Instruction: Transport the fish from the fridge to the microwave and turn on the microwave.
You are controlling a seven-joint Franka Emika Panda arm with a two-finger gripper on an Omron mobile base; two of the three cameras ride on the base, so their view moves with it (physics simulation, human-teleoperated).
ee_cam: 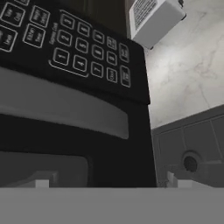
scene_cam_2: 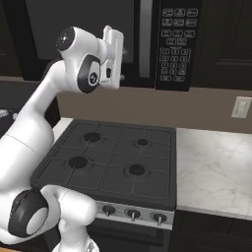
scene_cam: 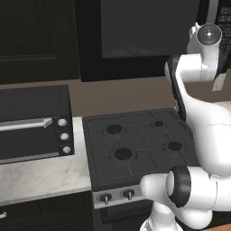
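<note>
So we're parked in front of the stove [scene_cam: 140, 144], a black four-burner cooktop with knobs along its front edge, and the microwave [scene_cam_2: 113, 34] hangs right above it. Its door is closed, dark glass window on the left, the curved grey handle [scene_cam_2: 146, 39] running down beside it and the button keypad [scene_cam_2: 174, 42] on the right end.

Our arm reaches up to the front of the microwave, with the gripper [scene_cam_2: 114, 54] close to the door, just left of the handle. From the hand view we're looking along the door at a rolled angle: the handle [ee_cam: 61, 107] runs as a grey band across the frame with the keypad [ee_cam: 70, 39] beyond it. The two fingers [ee_cam: 175, 180] poke up at the bottom, far apart, one at each side, with nothing between them, so they're released and holding nothing.

As for the fish, we get a faint reddish smudge [scene_cam: 131, 50] behind the glass in the left base view, low in the microwave's window. It's too dim to say more about it.

On the marble counter [scene_cam: 45, 173] left of the stove sits a black toaster oven [scene_cam: 36, 124] with three round knobs. To the right of the stove there's more counter [scene_cam_2: 216, 167], and a white wall outlet [scene_cam_2: 241, 107] on the brown backsplash above it.
</note>
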